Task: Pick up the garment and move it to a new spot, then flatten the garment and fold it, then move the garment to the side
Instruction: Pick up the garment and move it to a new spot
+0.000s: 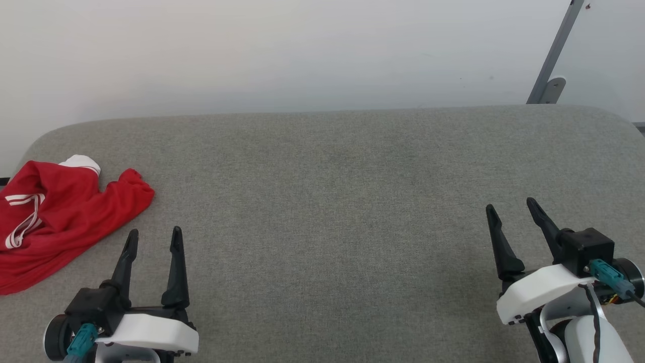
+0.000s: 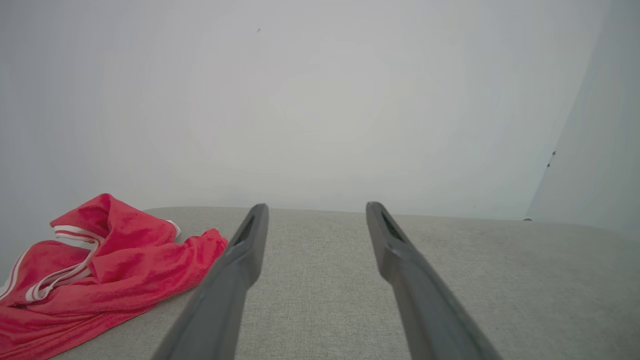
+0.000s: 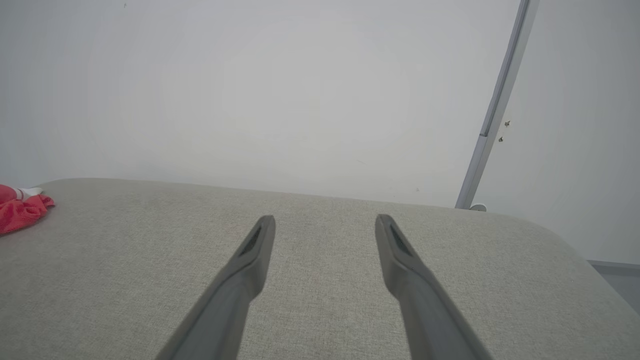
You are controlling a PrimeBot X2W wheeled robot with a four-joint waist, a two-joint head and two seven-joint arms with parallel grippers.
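Locating red shirt (image 1: 65, 217): crumpled at the bench's (image 1: 327, 201) left edge, just ahead-left of left tool (image 1: 154, 232), well apart from right tool (image 1: 510, 204).
Both tools gape wide, empty; left tool nearer; shirt's long axis unclear in the heap, probably diagonal.

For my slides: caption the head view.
Crumpled red garment at cushion's left edge; left gripper and right gripper, jaws open.

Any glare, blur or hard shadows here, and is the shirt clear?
Head view: soft even light, no glare, shirt sharp but cropped at the left edge. Left wrist view: washed-out colours, fingers soft close up. Right wrist view: same haze, shirt a sliver at far left.
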